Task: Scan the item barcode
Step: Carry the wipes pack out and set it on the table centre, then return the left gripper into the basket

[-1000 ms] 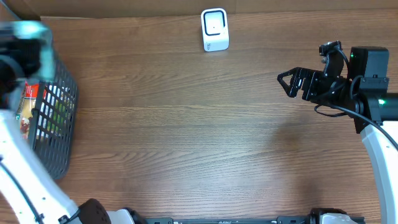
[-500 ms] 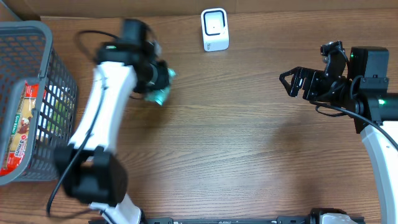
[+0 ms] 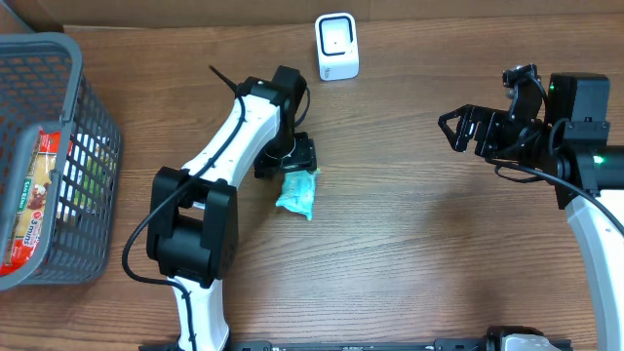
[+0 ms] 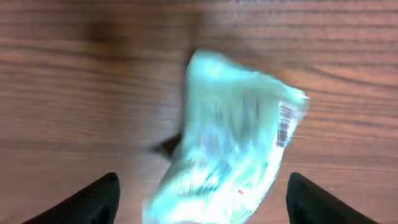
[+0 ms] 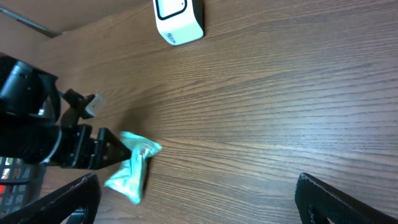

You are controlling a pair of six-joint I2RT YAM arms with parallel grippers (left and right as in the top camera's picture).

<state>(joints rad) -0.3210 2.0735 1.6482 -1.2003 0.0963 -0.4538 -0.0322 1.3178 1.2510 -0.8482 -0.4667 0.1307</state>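
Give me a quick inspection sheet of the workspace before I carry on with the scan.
Surface: wooden table, no spills seen.
Job's things: teal packet lies on the table, barcode showing near one end; white scanner stands at the far edge, apart from it.
Clutter: grey basket at the left edge, snack pack inside.
Claws: left claw open beside the packet, not gripping; right claw open, empty.
Cables: black cable loops beside the right arm.
Surroundings: tan board behind the table.
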